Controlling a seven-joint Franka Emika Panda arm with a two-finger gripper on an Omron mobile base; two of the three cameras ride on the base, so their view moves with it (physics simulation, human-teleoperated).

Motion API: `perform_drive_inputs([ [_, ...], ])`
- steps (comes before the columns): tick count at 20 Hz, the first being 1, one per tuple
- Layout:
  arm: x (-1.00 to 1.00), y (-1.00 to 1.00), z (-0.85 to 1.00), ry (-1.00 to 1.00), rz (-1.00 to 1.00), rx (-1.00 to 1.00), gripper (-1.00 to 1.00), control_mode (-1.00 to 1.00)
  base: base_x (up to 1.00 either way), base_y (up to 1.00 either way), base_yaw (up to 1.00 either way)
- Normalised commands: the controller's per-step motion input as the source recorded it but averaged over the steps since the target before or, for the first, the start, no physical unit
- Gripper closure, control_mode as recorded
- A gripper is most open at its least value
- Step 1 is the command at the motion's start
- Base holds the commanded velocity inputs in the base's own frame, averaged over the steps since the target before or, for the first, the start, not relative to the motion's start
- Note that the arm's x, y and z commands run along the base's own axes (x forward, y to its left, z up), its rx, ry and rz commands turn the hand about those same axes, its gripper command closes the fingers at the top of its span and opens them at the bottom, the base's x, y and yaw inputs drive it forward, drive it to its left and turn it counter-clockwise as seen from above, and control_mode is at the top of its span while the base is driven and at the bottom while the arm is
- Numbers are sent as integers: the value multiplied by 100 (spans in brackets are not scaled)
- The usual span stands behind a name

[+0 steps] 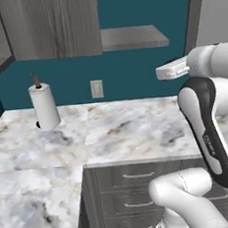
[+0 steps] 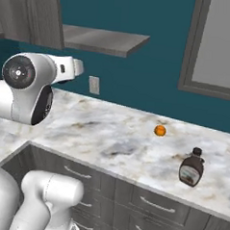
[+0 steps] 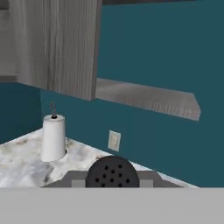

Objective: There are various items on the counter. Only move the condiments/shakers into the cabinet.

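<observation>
Here we are in the hand view, and the shaker sits dead centre at six o'clock: a round black top dotted with holes, tucked between the two sides of the gripper. The jaws are drawn in tight on it, clamped against the shaker from both sides. Its body below the cap is hidden, so I cannot tell more of it than that dark lid.

Up ahead, the cabinet fills eleven o'clock, dark grey wood grain, and its flat grey shelf runs out toward two o'clock against the teal wall. The shaker is well below that shelf and short of it. At nine o'clock the paper towel roll stands upright on the counter, with a wall outlet just to its three o'clock side.

Over to the right base view: the squeeze bottle, dark brown with a pale label, stands upright on the marble near the front edge at four o'clock. The orange fruit rests at the bottle's eleven o'clock, apart from it and nearer the wall. Both are well apart from the white arm, which bulks large at nine o'clock.

In the left base view the grey drawers sit under the counter at six o'clock.
</observation>
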Motion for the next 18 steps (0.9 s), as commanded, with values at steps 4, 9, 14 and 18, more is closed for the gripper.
perform_drive_inputs([
  [4,0,0,0,0,0,0,100,100,-38,-7,47],
  [9,0,0,0,0,0,0,100,100,-5,0,46],
  [14,0,0,0,0,0,0,100,100,0,0,49],
  [18,0,0,0,0,0,0,100,100,6,1,49],
])
